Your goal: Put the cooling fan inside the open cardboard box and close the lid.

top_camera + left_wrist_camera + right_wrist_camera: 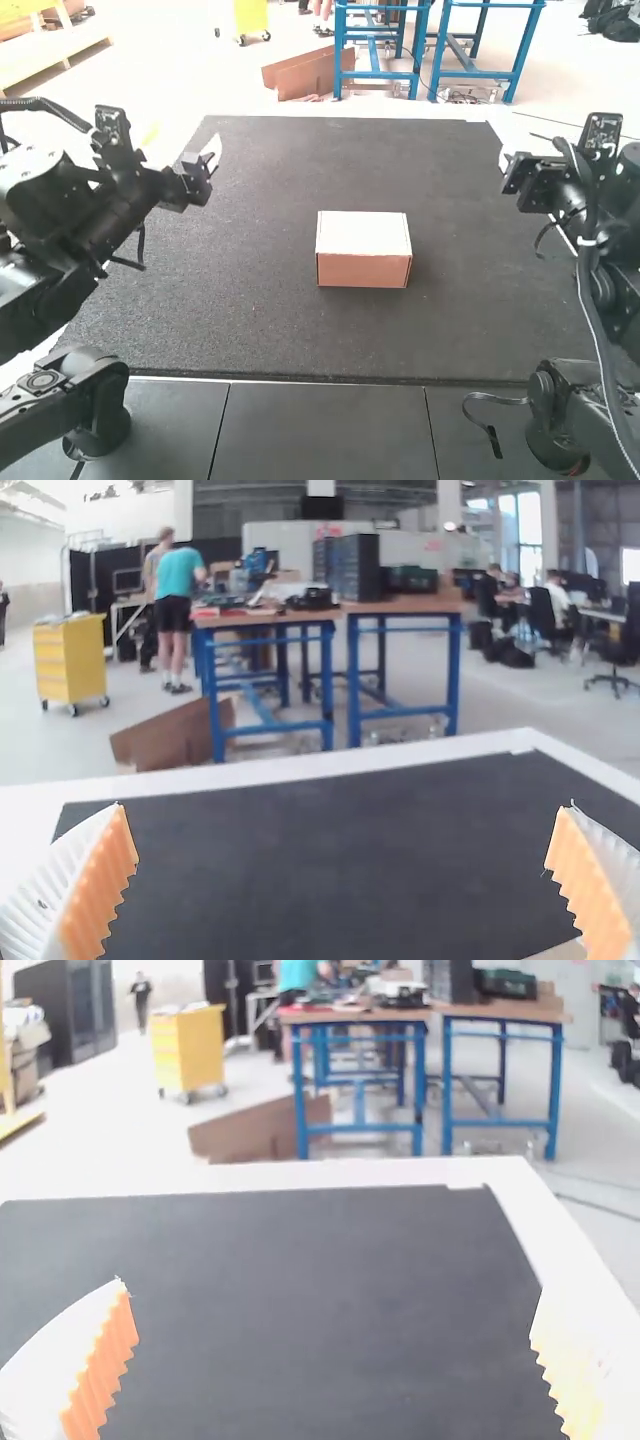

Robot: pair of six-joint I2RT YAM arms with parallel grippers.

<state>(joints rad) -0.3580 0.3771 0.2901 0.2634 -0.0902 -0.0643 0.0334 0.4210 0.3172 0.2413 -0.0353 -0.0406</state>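
Black mat (250,310) beneath us, cardboard box (363,268) dead centre with its lid (363,233) lying flat, fan presumably inside, left gripper (200,170) at nine o'clock and right gripper (512,172) at three both spread empty, so we'd leave it shut.

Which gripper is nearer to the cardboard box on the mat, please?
The right gripper, though only slightly: it hangs to the right of the cardboard box and farther back. The left gripper hangs to its left, also farther back, a little farther off.
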